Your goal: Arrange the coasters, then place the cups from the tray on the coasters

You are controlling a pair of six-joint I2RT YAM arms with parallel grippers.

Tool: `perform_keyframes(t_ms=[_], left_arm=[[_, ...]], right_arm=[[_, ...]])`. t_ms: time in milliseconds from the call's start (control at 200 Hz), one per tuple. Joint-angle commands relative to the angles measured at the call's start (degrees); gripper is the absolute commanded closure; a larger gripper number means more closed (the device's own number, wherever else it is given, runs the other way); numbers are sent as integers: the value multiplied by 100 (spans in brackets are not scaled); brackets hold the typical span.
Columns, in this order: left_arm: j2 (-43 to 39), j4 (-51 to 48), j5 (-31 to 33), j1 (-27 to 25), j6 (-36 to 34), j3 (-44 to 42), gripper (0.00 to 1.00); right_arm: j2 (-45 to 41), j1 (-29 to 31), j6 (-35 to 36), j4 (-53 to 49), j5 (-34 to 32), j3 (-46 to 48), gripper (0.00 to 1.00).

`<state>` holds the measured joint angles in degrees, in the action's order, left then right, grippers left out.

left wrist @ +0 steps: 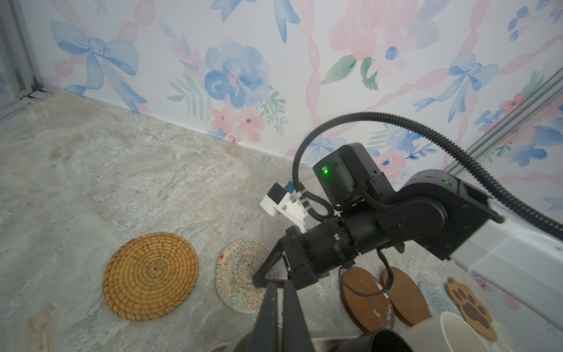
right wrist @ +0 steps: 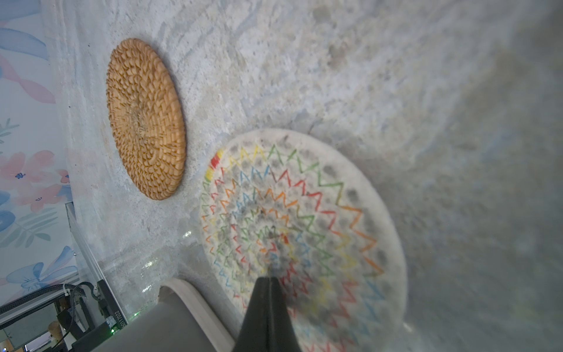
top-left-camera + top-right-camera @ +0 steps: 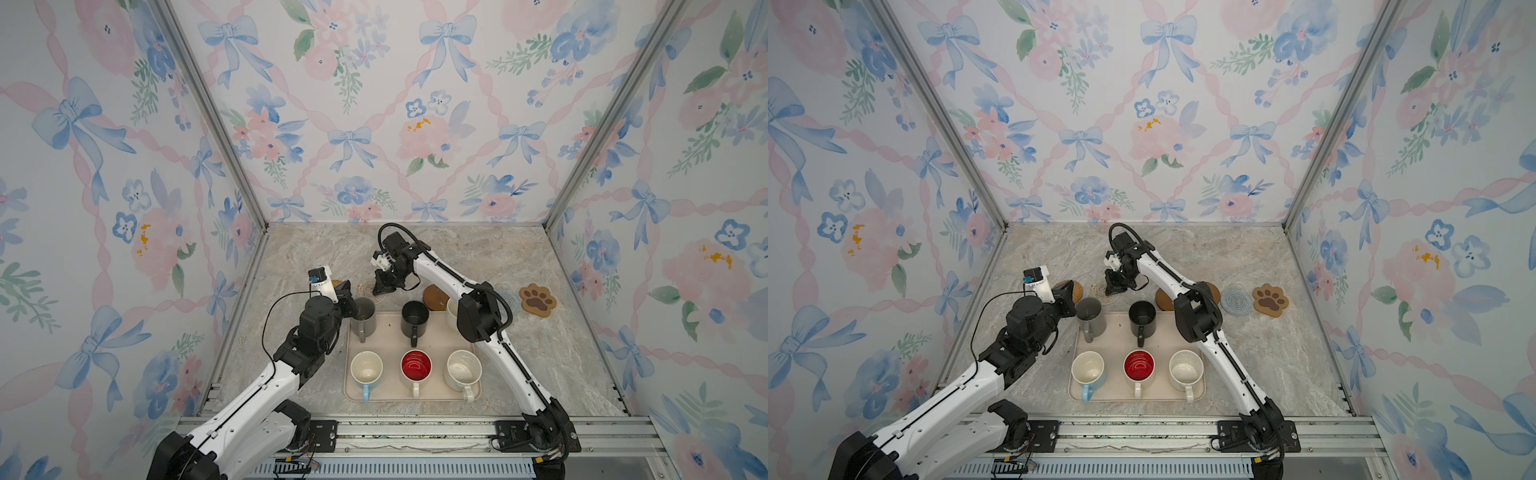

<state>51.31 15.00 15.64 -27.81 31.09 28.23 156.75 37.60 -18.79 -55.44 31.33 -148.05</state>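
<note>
Right gripper (image 2: 269, 282), closed and empty, aims tip-down at the pale woven coaster (image 2: 320, 189), 11 o'clock of the tray (image 3: 388, 336), likely to slide it.

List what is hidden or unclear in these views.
- Cream mug: in a top view, mostly behind the right arm; left wrist view, cut by the edge.
- Rattan coaster: in a top view, mostly under the left wrist camera.
- Right fingers touching the pale woven coaster or not: right wrist view too blurred.
</note>
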Motion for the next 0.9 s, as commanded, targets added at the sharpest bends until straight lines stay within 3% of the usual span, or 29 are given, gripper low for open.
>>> perform_keyframes(t_ms=[0,560,895], left_arm=[[-48,55,31,45,-121,-46,100],[-175,43,-87,109,-138,-107,100],[83,46,-278,137,-152,-6,100]], right_arm=[[87,45,-56,173,157,75,98],[-1115,-99,213,728,-82,839,93],[-2235,-717,982,-71,-895,1829,100]])
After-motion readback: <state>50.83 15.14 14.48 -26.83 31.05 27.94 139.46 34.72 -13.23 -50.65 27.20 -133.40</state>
